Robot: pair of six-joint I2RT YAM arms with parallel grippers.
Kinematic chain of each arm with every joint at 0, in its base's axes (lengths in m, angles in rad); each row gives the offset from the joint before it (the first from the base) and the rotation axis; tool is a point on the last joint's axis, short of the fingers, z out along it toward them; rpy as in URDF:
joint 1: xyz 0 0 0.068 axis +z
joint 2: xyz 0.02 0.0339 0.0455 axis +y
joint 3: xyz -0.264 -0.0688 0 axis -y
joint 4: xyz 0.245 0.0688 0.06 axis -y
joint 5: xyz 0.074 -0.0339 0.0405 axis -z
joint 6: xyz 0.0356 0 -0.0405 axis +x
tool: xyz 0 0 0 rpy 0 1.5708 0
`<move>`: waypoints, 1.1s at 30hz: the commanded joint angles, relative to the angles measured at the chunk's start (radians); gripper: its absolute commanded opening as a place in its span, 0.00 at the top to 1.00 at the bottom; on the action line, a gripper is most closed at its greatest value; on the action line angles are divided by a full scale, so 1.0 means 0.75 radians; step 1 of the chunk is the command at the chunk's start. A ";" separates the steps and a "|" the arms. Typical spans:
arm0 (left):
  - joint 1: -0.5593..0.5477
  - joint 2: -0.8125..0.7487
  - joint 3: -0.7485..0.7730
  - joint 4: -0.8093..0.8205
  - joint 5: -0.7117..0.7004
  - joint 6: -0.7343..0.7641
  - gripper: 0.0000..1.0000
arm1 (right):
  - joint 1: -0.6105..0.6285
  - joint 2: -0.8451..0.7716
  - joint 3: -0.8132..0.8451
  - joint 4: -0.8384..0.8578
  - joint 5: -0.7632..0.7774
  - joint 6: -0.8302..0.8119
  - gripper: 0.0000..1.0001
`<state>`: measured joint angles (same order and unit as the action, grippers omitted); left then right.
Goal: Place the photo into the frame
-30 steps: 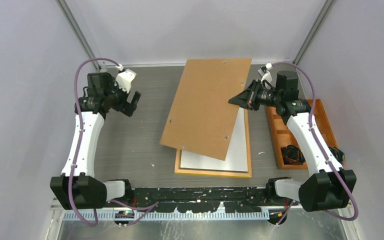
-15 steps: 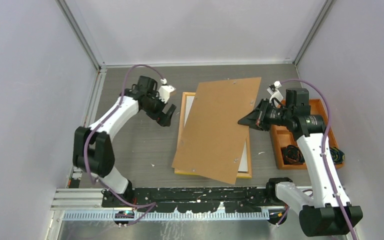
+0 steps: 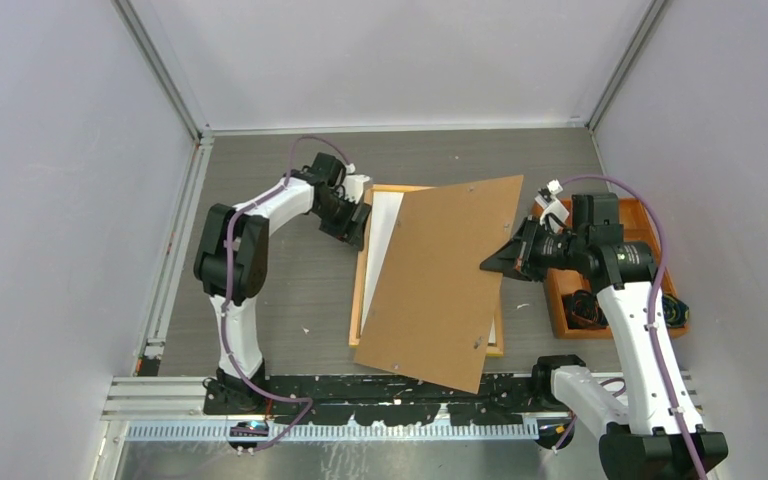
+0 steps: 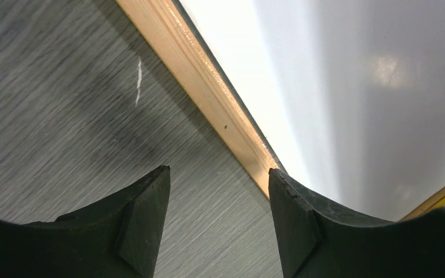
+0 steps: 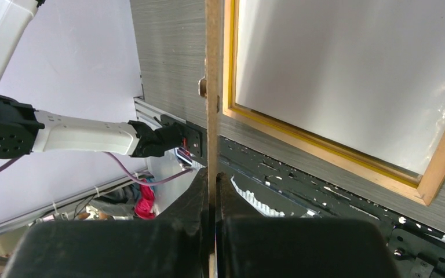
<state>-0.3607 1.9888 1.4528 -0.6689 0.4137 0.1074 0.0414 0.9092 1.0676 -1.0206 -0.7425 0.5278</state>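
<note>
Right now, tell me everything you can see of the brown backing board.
The backing board is a thin brown rectangle, fibreboard by its look, with small metal tabs near its edges. The right gripper is shut on its right long edge, holding it skewed and tilted above the frame, hiding most of the white-faced photo inside. Whether it touches the frame is unclear.

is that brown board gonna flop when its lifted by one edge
Probably stiff: the board looks flat though the right gripper pinches only one edge. Likely light, since it is thin edge-on in the right wrist view. It may swing or slip in so small a grip.
</note>
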 commanded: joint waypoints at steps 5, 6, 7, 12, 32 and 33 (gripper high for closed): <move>-0.037 0.060 0.080 0.047 0.102 -0.057 0.38 | -0.005 0.017 0.001 0.102 -0.079 0.024 0.99; -0.041 0.070 0.081 0.047 0.095 -0.057 0.39 | -0.005 0.016 -0.009 0.112 -0.083 0.027 0.99; -0.044 0.075 0.082 0.046 0.089 -0.057 0.40 | -0.005 0.019 -0.016 0.118 -0.084 0.028 0.99; -0.045 0.096 0.087 0.038 0.036 -0.048 0.53 | -0.005 0.024 -0.019 0.128 -0.083 0.031 0.99; 0.169 -0.015 0.041 -0.081 -0.118 0.279 0.66 | 0.000 0.205 -0.120 0.496 -0.199 0.173 0.99; 0.178 -0.024 0.038 -0.094 -0.116 0.293 0.66 | 0.008 0.225 -0.124 0.528 -0.203 0.186 0.99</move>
<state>-0.2741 2.0315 1.4864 -0.6849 0.3973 0.2157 0.0418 1.0489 0.9676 -0.8024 -0.7933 0.6003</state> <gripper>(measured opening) 0.341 0.046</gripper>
